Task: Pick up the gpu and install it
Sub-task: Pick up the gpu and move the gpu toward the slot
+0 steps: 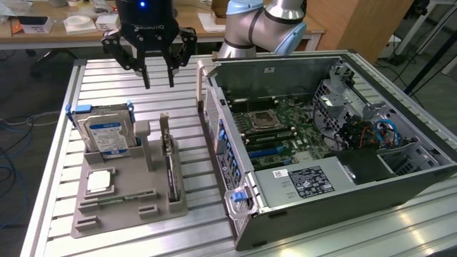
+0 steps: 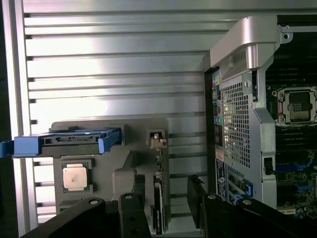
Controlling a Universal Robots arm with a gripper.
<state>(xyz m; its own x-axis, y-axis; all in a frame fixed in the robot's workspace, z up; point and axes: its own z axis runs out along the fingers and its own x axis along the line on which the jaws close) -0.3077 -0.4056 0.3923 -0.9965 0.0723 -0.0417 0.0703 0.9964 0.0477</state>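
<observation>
A black two-fingered gripper [image 1: 158,83] hangs above the far part of a slatted metal table [image 1: 107,80], its jaws spread apart and holding nothing. The gpu [image 1: 170,160], a thin black circuit card, stands on edge in a grey plastic holder [image 1: 121,214] on the table, on the holder's side nearest an open black computer case [image 1: 343,187].

Bright, even light from overhead. Broad white glare across the slatted table [image 2: 119,64] under the gripper [image 1: 159,84], bleaching the slats in the wrist view. Soft, faint shadows around the grey tray [image 1: 125,214] below the gripper. Dimmer inside the computer case [image 1: 286,75] beside it, with pale streaks of sheen on the table well away from the gripper.
</observation>
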